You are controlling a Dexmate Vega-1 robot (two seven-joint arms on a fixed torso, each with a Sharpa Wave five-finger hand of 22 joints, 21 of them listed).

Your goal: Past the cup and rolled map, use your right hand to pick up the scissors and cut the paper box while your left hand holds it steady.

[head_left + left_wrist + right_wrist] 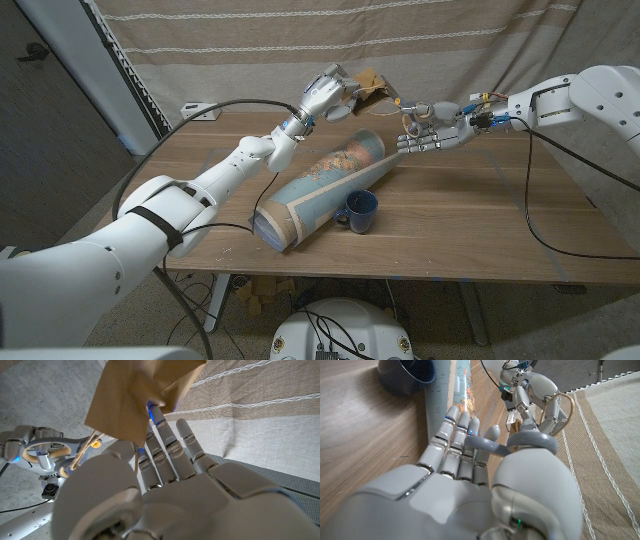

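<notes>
My left hand [325,95] holds a brown paper box [370,86] up above the table's far side. In the left wrist view the paper box [145,395] is pinched between thumb and fingers, its string handles dangling. My right hand [432,136] is just right of the box, gripping grey-handled scissors [418,108] whose blades point toward it. In the right wrist view a scissors handle loop [530,442] sits around the thumb, with my left hand [540,395] beyond it. I cannot tell whether the blades touch the box.
A rolled map [320,185] lies diagonally across the wooden table [480,220], with a dark blue cup [360,210] beside its middle. Black cables trail over the table's left and right sides. A striped curtain hangs behind.
</notes>
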